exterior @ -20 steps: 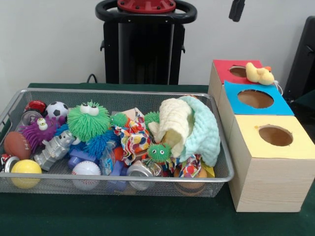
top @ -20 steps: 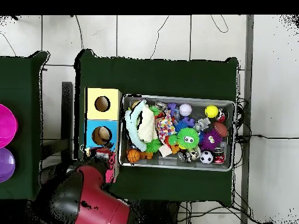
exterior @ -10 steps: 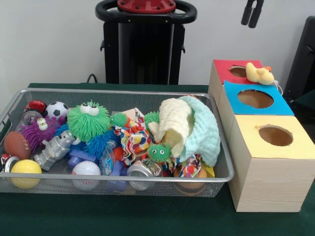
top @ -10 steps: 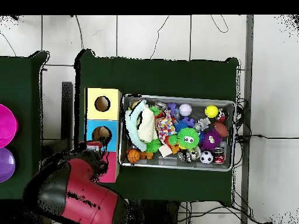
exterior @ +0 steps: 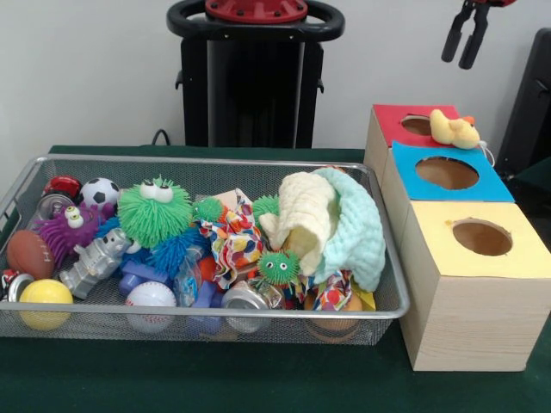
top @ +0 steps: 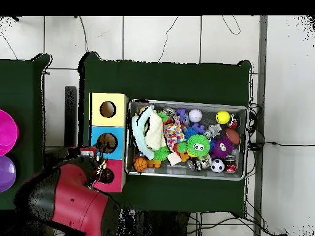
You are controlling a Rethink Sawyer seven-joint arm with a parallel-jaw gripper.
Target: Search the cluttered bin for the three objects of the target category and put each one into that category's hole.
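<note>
My gripper (exterior: 460,60) hangs high at the upper right, above and a little behind the red-topped box (exterior: 405,129). It is open, and nothing sits between its two black fingers. A yellow plush duck (exterior: 454,130) lies on the red top at the right rim of its hole. The blue-topped box (exterior: 446,174) and the yellow-topped box (exterior: 482,238) stand in a row in front of it, each with a round hole. The wire bin (exterior: 198,161) is full of toys. In the overhead view my red arm (top: 71,200) covers part of the red box (top: 115,175).
In the bin lie a green fuzzy monster (exterior: 155,211), a purple one (exterior: 65,228), balls (exterior: 45,297), a silver robot (exterior: 95,258), cans (exterior: 245,298), patterned cloth (exterior: 228,241) and a cream and mint blanket (exterior: 331,224). A dark object stands at the right edge.
The gripper has moved to the right and slightly lower in the front view. In the overhead view the arm has swung left. The duck and the bin's contents have not moved.
</note>
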